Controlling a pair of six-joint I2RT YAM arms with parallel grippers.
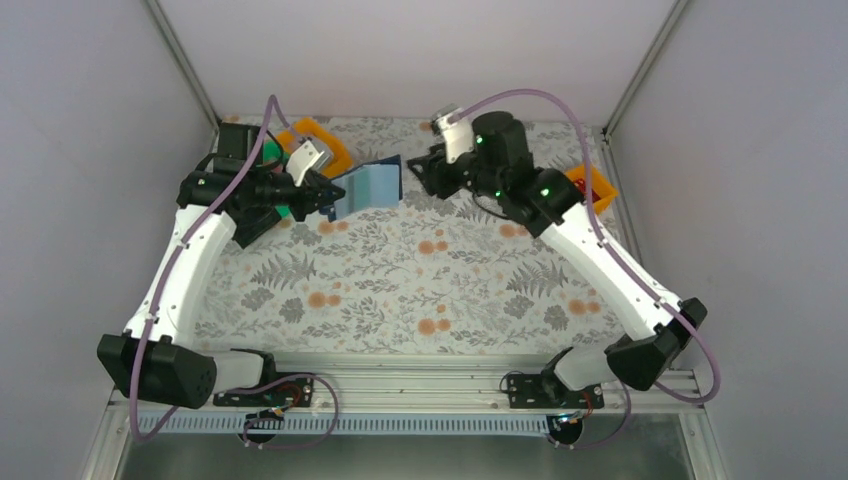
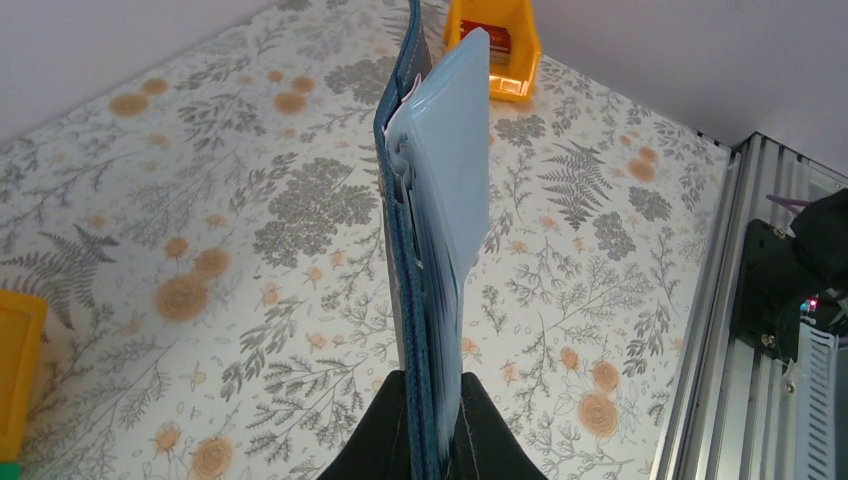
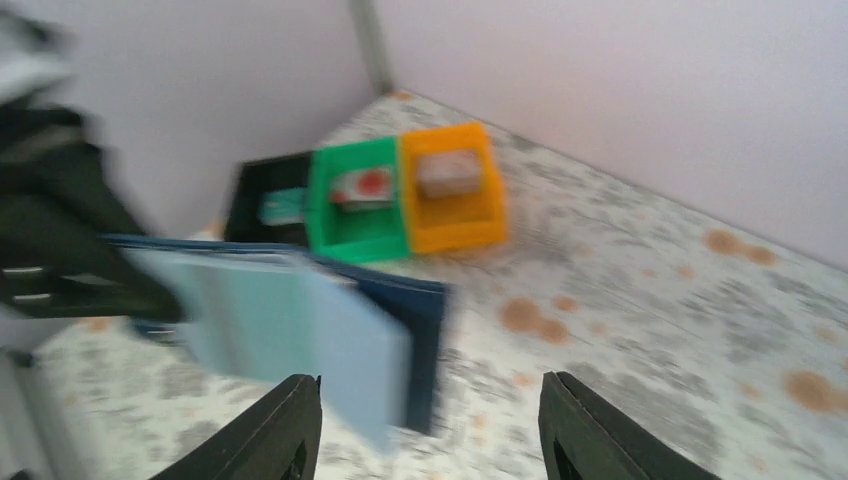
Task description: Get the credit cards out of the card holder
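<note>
The left gripper [image 1: 328, 197] is clenched on the holder [image 1: 368, 188], pinching its near edge between both fingers [image 2: 385, 445]. The holder hangs open in that grip, and appears to be clear of the table [image 1: 400, 290]. From the left wrist it shows edge-on: navy cover on one side, paler blue pockets [image 2: 450, 170] fanning away from it on the other. No card can be made out in those pockets.

The right gripper [image 3: 430, 430] sits just beside the holder's free edge, on the side opposite the left gripper. Its jaws are released, spread well apart with nothing between them.

Behind the holder, three bins stand touching in a row: black bin [image 3: 270, 195], green bin [image 3: 360, 200] and orange bin [image 3: 450, 185]. The right wrist view is blurred, but a pale card [image 3: 362, 187] with a red blotch seems to lie in the green bin. The small things in the other two bins are too smeared to name.

A second orange bin [image 2: 490, 45] stands well apart from the holder, past the right gripper, with something red inside it.
</note>
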